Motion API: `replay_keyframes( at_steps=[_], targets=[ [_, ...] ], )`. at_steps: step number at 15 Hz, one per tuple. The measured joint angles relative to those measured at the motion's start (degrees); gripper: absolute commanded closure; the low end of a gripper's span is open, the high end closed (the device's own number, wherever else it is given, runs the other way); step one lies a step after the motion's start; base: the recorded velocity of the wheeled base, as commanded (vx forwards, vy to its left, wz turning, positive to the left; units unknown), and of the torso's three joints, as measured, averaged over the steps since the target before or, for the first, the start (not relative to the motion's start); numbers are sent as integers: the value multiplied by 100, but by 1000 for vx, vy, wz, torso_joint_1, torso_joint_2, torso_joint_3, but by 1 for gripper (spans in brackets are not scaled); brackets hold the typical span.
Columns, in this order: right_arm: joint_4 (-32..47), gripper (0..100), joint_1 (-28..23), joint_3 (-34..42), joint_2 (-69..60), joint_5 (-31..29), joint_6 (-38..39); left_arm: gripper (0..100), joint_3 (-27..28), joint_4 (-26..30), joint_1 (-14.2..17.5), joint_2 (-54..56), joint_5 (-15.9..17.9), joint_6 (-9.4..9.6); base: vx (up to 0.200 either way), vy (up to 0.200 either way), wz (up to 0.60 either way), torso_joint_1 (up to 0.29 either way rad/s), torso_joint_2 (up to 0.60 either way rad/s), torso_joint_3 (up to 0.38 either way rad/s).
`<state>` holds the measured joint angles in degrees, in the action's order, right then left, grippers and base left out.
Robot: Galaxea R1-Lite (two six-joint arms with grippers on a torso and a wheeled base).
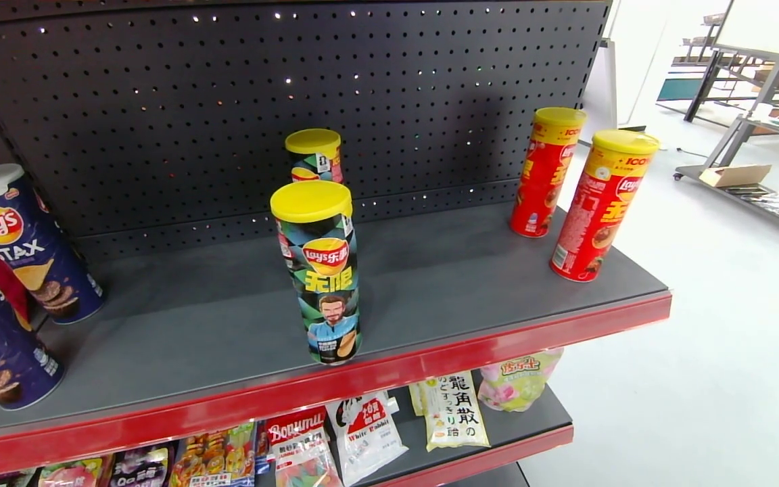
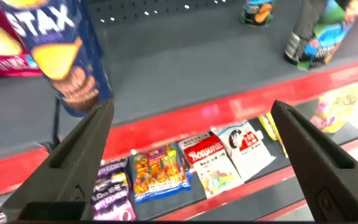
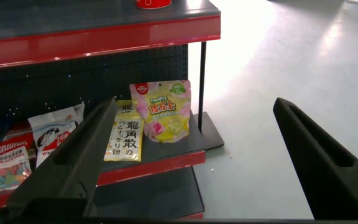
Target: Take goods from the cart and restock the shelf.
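Standing upright on the upper shelf (image 1: 443, 270), a green can (image 1: 322, 270) with a yellow lid sits close to the red front lip, near the middle of the head view. A second green can (image 1: 314, 155) stands at its 12 o'clock against the pegboard, lower half hidden behind the first. Two red cans (image 1: 545, 172) stand at 2 o'clock, near the shelf's end, just apart from each other. Two blue cans (image 1: 24, 243) stand at 9 o'clock; the nearer one is cut off by the frame edge.

Lower shelf (image 1: 498, 452) carries snack bags (image 1: 443, 412), partly hidden under the upper lip; those toward 7 o'clock are too cut off to identify.

Left gripper (image 2: 190, 106): fingers (image 2: 73, 155) wide apart, nothing between them, level with the upper shelf's lip. Right gripper (image 3: 194, 102): fingers apart, nothing held, facing the lower shelf's end and the floor
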<state>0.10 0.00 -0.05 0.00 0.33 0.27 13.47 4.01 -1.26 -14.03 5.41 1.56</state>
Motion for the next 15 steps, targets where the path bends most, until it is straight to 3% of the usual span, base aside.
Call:
replay_keyframes(
  at_steps=[6,13,15],
  targets=[
    [0,0,0,-5,0,7,-29,0,-896,34,82,1180,137,22,0,0,100,0,0,0],
    [1,0,0,-2,0,10,-37,0,-1020,34,99,1406,126,-6,0,0,600,4,0,4],
    [1,0,2,-2,0,10,-13,0,-1023,37,101,1413,121,-23,0,0,0,0,0,0]
  ],
)
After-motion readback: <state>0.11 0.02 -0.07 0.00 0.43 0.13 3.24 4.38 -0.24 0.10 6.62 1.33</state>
